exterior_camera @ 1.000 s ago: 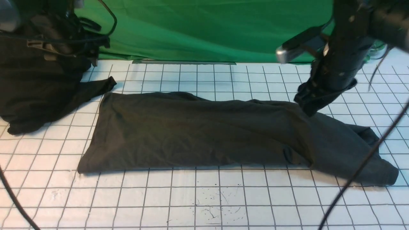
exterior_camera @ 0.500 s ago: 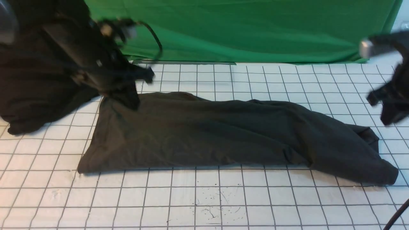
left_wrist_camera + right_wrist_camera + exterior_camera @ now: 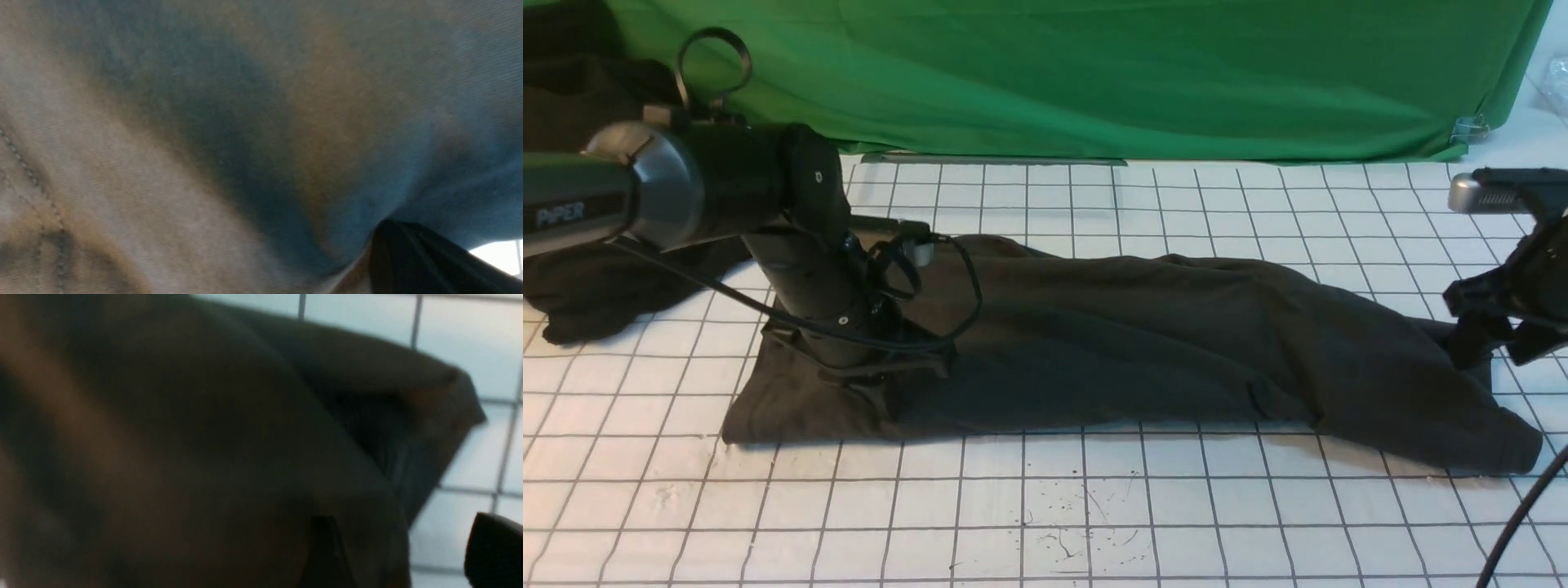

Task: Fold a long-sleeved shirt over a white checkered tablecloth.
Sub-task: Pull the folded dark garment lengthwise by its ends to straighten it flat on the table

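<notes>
We reach our left arm (image 3: 711, 184) in from the left side, bent sharply so that the wrist points straight down. Our left pincer (image 3: 882, 400) sits low, its jaws closed tight. Our right pincer (image 3: 1493, 343) hangs at the far right edge, tilted downward, with its fingers (image 3: 494, 547) held well apart.

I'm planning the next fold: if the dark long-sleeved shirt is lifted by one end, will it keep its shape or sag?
The shirt would probably sag: it lies in soft wrinkles and folds, with no stiff edge. Pushed, it would likely bunch rather than slide, since it lies flat along the checkered tablecloth. It looks thin and light, judging by its low profile.
</notes>
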You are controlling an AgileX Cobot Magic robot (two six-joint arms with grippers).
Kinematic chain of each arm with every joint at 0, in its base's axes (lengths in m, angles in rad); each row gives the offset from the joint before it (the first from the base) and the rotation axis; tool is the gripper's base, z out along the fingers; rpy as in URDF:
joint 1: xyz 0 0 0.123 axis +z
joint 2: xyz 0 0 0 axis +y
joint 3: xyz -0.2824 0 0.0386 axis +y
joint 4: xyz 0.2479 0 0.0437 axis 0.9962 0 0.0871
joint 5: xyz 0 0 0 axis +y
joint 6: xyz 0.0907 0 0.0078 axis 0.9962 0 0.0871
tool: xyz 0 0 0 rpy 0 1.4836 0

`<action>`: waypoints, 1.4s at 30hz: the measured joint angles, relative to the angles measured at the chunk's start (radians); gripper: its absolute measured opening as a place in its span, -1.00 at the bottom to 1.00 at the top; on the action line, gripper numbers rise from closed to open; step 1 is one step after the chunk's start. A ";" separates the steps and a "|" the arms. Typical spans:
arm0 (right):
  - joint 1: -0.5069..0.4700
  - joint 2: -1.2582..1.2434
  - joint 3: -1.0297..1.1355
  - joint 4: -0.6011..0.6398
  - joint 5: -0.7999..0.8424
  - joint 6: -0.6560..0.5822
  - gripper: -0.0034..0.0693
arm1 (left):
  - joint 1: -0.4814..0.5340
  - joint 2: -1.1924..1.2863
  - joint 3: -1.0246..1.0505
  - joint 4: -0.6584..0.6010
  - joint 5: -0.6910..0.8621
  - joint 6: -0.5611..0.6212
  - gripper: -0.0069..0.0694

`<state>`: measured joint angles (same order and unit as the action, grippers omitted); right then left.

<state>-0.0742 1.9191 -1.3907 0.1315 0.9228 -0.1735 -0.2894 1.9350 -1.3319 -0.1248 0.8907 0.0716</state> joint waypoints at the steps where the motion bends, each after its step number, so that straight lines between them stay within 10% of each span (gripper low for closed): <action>1: 0.000 0.019 0.000 0.002 -0.010 -0.002 0.27 | 0.000 0.000 0.000 0.004 0.000 -0.008 -0.83; 6: 0.000 0.077 0.000 0.004 -0.030 -0.006 0.23 | 0.000 0.000 0.000 0.007 0.000 -0.017 -0.83; 11: 0.000 0.090 0.000 0.010 -0.033 -0.058 -0.57 | 0.000 0.000 0.000 0.008 -0.002 -0.019 -0.83; 17: 0.000 0.091 -0.045 -0.049 0.006 -0.075 -0.88 | 0.000 0.001 0.001 0.012 -0.004 -0.019 -0.83; 36: 0.000 0.175 -0.250 -0.171 -0.115 -0.106 -0.74 | 0.000 0.001 0.001 0.016 -0.004 -0.019 -0.83; 42: 0.009 0.172 -0.274 -0.198 -0.106 0.051 0.22 | 0.000 0.001 0.001 0.018 -0.002 -0.018 -0.83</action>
<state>-0.0653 2.0913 -1.6643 -0.0664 0.8166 -0.1227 -0.2894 1.9359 -1.3306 -0.1067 0.8891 0.0532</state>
